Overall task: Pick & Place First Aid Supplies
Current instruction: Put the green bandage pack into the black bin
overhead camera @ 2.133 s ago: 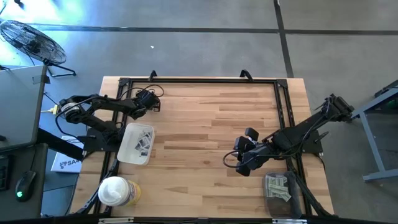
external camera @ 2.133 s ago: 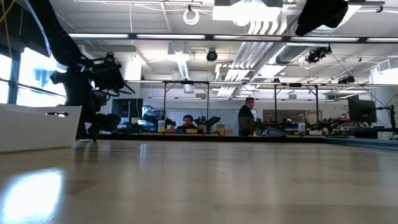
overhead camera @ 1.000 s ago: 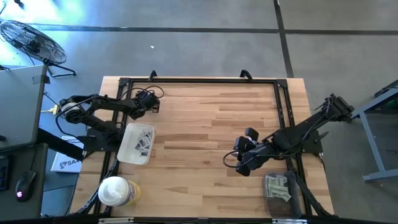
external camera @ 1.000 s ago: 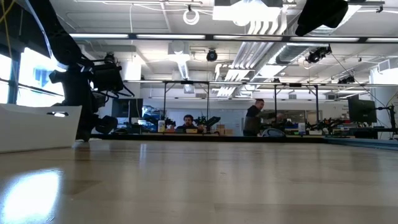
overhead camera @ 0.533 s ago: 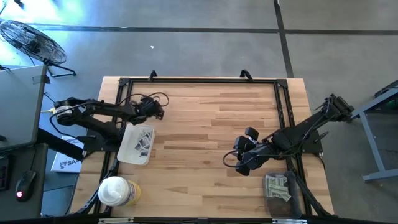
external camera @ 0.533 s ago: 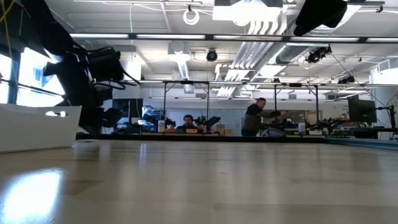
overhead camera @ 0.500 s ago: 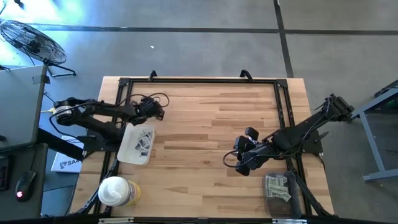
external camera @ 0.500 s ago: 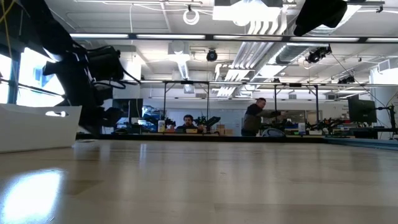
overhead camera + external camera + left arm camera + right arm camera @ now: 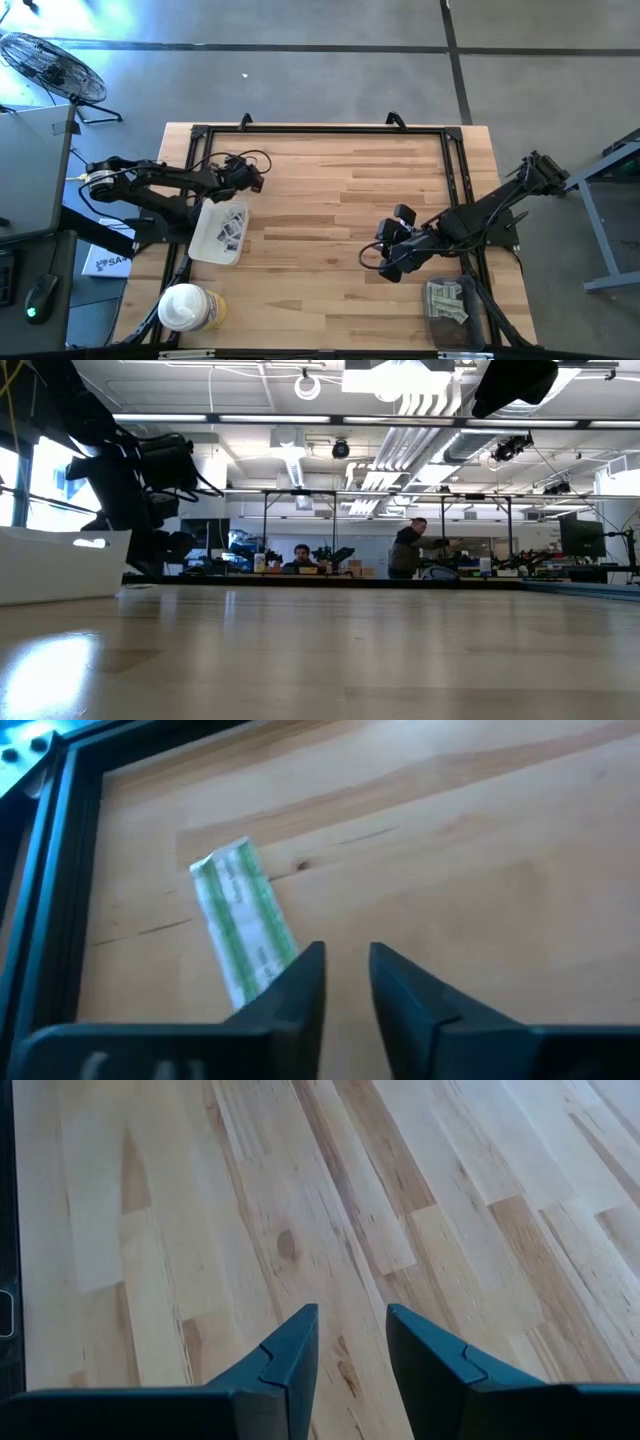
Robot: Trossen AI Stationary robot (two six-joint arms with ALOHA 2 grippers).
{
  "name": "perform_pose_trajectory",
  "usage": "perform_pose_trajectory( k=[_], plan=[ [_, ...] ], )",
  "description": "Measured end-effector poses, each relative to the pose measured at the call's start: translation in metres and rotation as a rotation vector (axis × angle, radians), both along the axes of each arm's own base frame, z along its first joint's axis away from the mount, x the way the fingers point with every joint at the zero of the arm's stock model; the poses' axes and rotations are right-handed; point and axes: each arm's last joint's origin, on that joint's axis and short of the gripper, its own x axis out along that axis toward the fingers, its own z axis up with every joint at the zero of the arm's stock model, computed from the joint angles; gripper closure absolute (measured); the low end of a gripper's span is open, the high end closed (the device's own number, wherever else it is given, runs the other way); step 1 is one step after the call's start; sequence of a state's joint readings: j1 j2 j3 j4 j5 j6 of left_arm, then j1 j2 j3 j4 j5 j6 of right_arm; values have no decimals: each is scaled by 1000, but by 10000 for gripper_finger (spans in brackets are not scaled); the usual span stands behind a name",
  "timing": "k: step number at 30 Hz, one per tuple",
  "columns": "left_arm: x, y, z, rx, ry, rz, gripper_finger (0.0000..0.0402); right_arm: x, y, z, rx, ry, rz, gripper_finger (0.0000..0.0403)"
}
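Note:
A narrow pale strip packet with green stripes (image 9: pixel 243 918) lies flat on the wood; its near end is hidden behind one finger of my left gripper (image 9: pixel 345 960). That gripper (image 9: pixel 250 180) hovers at the table's far left, just beyond the white tray (image 9: pixel 196 250), with a narrow gap between its fingers. Several small white packets (image 9: pixel 230 228) lie in the tray. My right gripper (image 9: pixel 385 265) waits over bare wood right of centre, fingers (image 9: pixel 300 1330) slightly apart, holding nothing.
A round white-lidded tub (image 9: pixel 183 306) stands at the near left corner. A dark bin with more pale packets (image 9: pixel 447 300) sits at the near right. A black frame (image 9: pixel 320 128) runs around the table. The tray's wall (image 9: pixel 60 565) shows at the left of the low view. People are in the room behind.
My left gripper has moved a short way toward the table's near edge and right, closer to the tray, with its arm changing posture; it is still moving. The right arm has not moved.

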State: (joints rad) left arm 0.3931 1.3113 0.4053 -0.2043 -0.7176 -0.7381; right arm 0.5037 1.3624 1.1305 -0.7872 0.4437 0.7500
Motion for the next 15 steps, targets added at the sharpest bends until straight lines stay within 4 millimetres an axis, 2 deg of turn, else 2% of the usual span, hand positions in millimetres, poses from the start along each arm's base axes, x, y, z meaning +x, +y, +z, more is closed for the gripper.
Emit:
perform_pose_trajectory(
  k=[3,6,15],
  plan=[
    [-3,-1,-2,-17,24,18,291,0,0,0,-4,-2,-2,289],
    [-9,3,-3,-46,21,70,278,0,0,0,-12,-6,-8,289],
    [-19,13,-11,-114,-32,111,309,0,0,0,-23,-6,2,289]
  ],
)
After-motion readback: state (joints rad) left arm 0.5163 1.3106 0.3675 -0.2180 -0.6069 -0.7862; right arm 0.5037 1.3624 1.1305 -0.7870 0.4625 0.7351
